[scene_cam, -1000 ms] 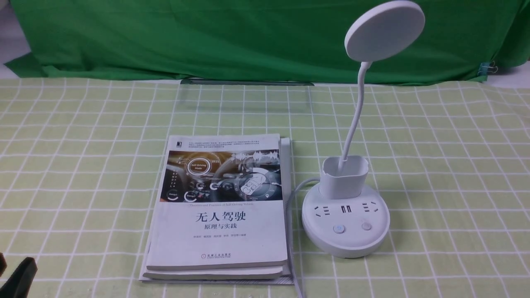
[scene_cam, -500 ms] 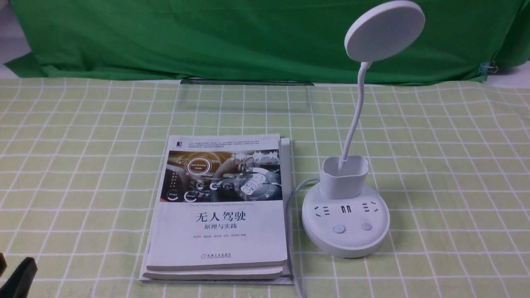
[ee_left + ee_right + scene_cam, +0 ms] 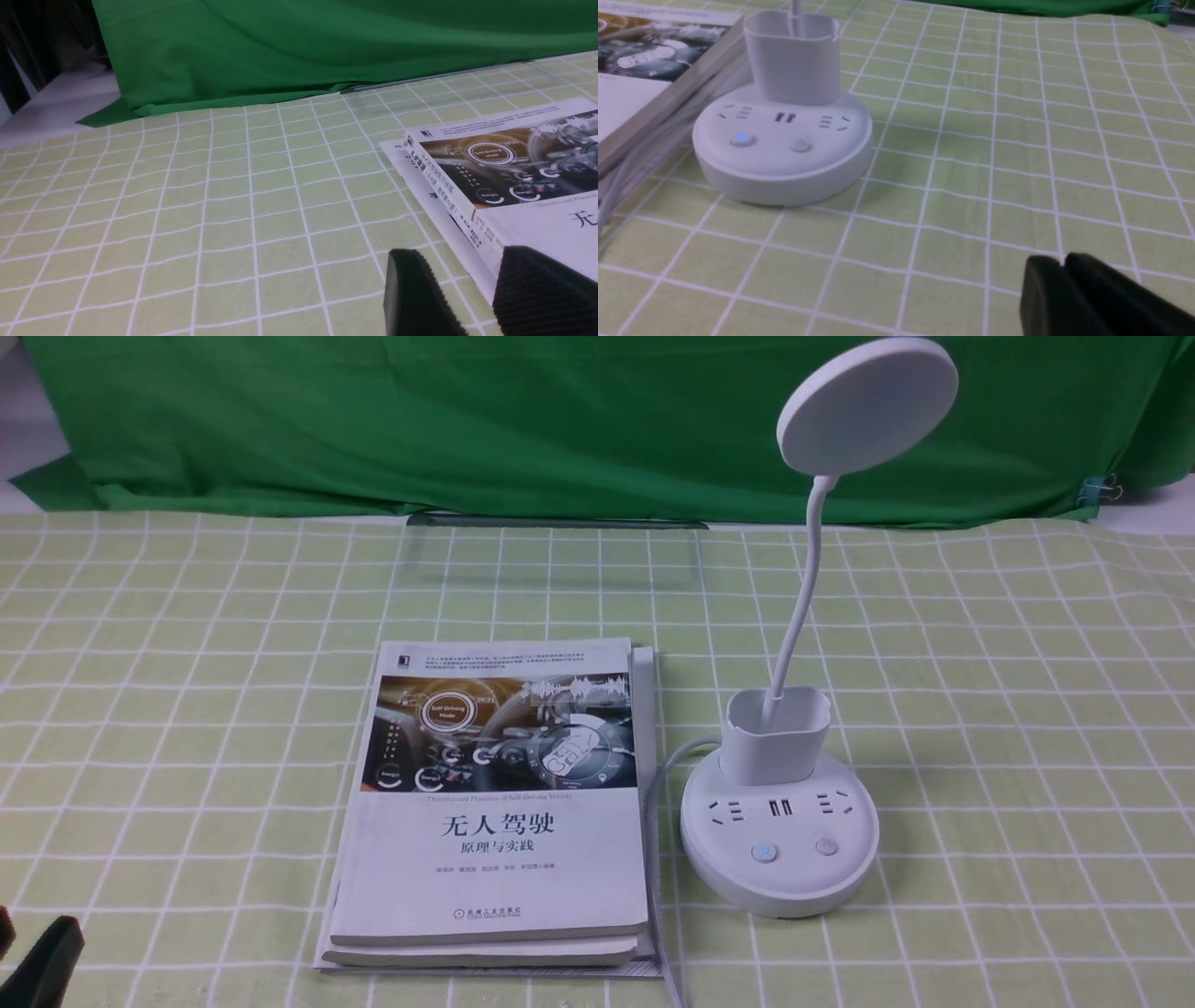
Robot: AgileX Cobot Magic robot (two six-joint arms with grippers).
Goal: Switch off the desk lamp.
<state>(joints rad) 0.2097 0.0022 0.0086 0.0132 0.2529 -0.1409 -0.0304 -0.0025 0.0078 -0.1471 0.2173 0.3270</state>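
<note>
Two stacked books just left of desk lamp; cord between.

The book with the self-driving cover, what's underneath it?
Under the top book lies a second book, and below that a thin sheet or booklet whose edge sticks out. All rest on the checked cloth. Their covers are hidden.
</note>
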